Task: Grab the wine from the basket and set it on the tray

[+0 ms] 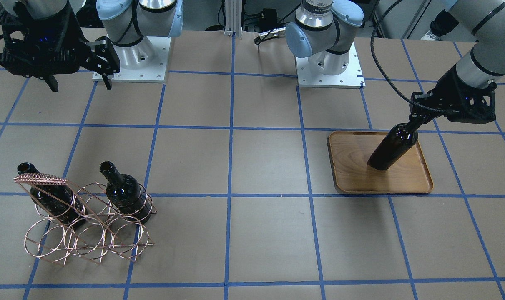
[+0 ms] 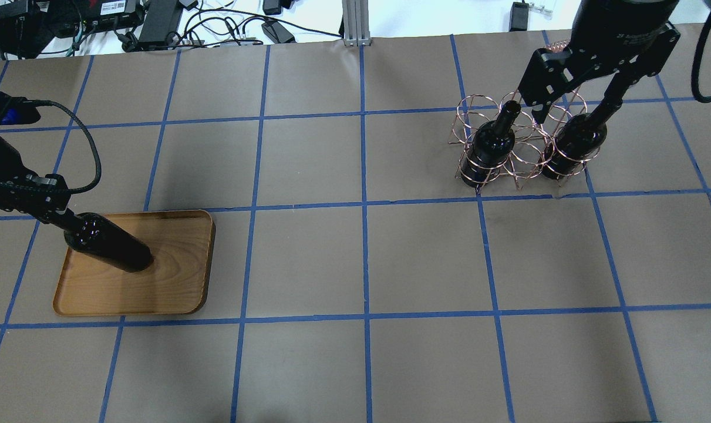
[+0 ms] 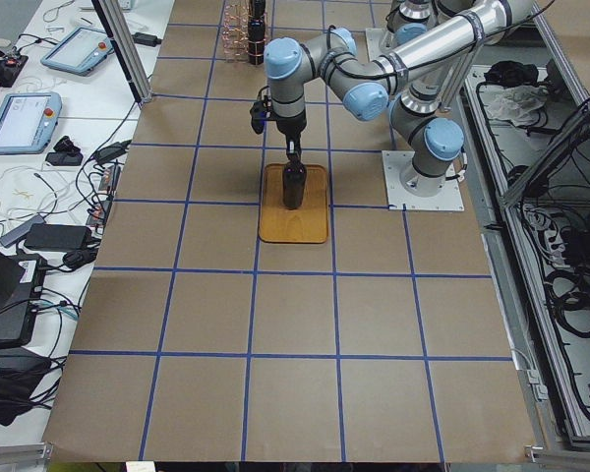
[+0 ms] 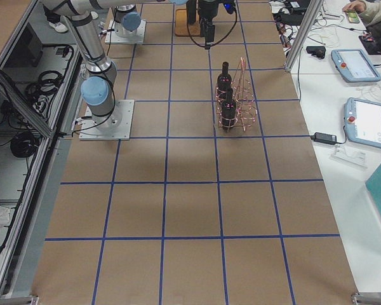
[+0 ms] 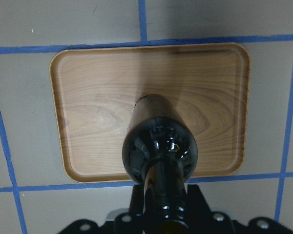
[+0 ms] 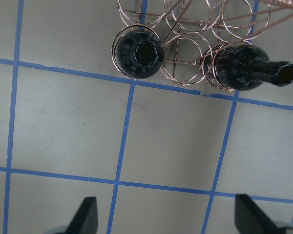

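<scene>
Wine [image 1: 392, 148] on tray [image 1: 402, 183], in L gripper [image 1: 413, 121]

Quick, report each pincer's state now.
Left pincer: closed, holding a bottle by its neck.
Right pincer: open, holding nothing.

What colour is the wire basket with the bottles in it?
The basket is shiny copper, like rose gold, clearest in the exterior front-facing view.

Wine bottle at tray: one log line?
left gripper shut on bottle | bottle upright on tray | right gripper open | basket holds two bottles
</scene>
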